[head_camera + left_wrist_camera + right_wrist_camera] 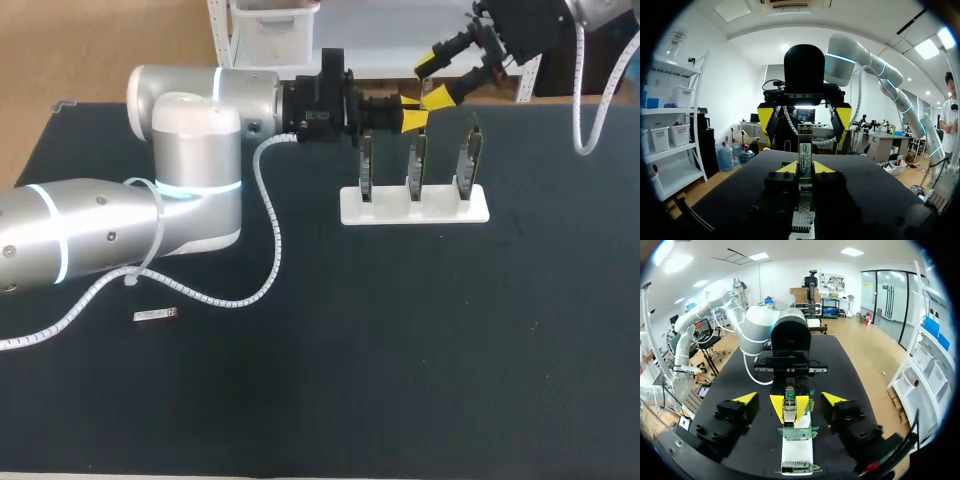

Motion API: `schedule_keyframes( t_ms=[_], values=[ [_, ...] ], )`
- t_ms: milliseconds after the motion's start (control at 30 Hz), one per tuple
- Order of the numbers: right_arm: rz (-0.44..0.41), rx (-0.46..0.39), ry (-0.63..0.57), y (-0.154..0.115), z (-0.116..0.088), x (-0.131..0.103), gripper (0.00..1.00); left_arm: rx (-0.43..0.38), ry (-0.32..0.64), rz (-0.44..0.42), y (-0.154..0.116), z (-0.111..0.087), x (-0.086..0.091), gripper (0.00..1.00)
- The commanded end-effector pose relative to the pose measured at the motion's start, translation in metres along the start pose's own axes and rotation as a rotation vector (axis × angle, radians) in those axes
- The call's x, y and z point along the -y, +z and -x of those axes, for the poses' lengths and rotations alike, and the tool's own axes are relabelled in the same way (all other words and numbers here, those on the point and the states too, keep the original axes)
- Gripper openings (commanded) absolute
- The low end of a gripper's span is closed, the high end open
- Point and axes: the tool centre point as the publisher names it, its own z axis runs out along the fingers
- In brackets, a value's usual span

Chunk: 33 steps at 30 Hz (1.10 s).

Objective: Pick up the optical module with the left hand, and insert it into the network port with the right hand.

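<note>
Where the left arm (190, 190) reaches from the left edge to the upper middle of the head view, the left end effector (412, 112) is clamped narrowly on the optical module (805, 150). The module stands between the two yellow tips with its end pointing toward the right end effector (437, 82). That one comes in from the upper right corner and faces the module head-on, its own tips spread wide and touching nothing. Just below both, a white holder (440, 212) rests on the dark surface (400, 360); it has three slots in a row, and each holds one green circuit board (417, 165) standing upright on edge. Well apart, in the lower left of the frame, a small silver piece (157, 315) lies flat on the surface, near the left arm's white coiled cable (270, 240).
</note>
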Motion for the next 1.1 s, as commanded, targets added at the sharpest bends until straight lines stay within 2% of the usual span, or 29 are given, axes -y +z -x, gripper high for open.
schedule_keyframes(
  t_ms=[33,700,733,767,800,1100],
  values=[
    [-0.007,0.003,0.000,0.0005,-0.0004,-0.0021,0.00,-0.002,-0.001,-0.002,0.0005,-0.0001,-0.0016,0.00],
    [-0.008,-0.001,0.005,0.0011,-0.0017,-0.0037,0.00,-0.002,-0.001,-0.002,0.0005,-0.0001,-0.0016,0.00],
    [-0.008,-0.001,0.005,0.0010,-0.0018,-0.0039,0.00,-0.002,-0.001,-0.002,0.0005,-0.0001,-0.0016,0.14],
    [-0.008,-0.001,0.004,0.0008,-0.0018,-0.0041,0.00,-0.002,-0.001,-0.002,0.0005,-0.0001,-0.0016,0.63],
    [-0.008,-0.001,0.004,0.0008,-0.0018,-0.0042,0.00,-0.002,-0.001,-0.002,0.0005,-0.0001,-0.0016,1.00],
    [-0.013,-0.002,0.004,-0.0011,-0.0027,-0.0054,0.00,-0.002,-0.001,-0.002,0.0005,-0.0001,-0.0016,1.00]
  ],
)
